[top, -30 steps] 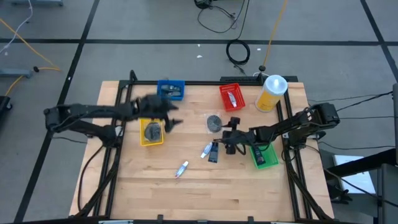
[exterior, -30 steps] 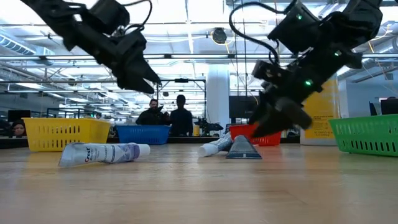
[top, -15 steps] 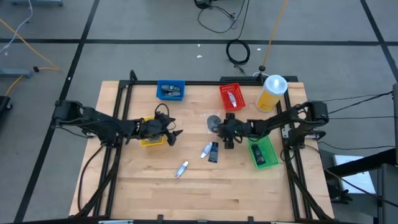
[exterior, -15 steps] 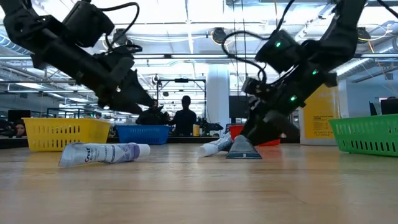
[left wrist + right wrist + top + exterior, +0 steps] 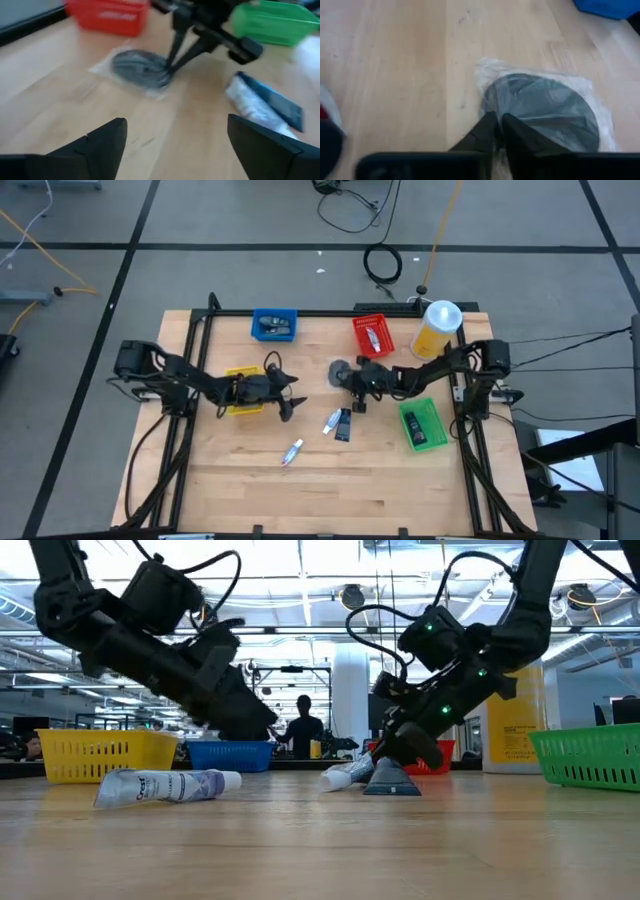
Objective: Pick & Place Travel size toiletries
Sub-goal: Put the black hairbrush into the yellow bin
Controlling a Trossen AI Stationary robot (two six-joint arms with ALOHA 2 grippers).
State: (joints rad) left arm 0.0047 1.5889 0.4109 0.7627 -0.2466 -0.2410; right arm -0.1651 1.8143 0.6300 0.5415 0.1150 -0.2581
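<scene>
Right wrist view shows the right gripper [image 5: 499, 131] with its fingers pinched together on the edge of the grey disc [image 5: 542, 111] in its clear wrapper, flat on the table [image 5: 400, 480] near the red bin [image 5: 372, 335]. I think it should lift slowly so the slippery wrapper stays caught. The left gripper [image 5: 172, 145] waits close by, fingers spread wide.

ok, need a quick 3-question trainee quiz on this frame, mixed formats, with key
1. True or false: the right gripper has its fingertips closed on the edge of the wrapped grey disc.
2. Multiple choice: the left gripper is A) shut on a tube, B) open and empty over the table, C) inside the blue bin.
3. Fill in: the yellow canister stands beside the ___ bin.

Key: 1 true; 2 B; 3 red.
</scene>
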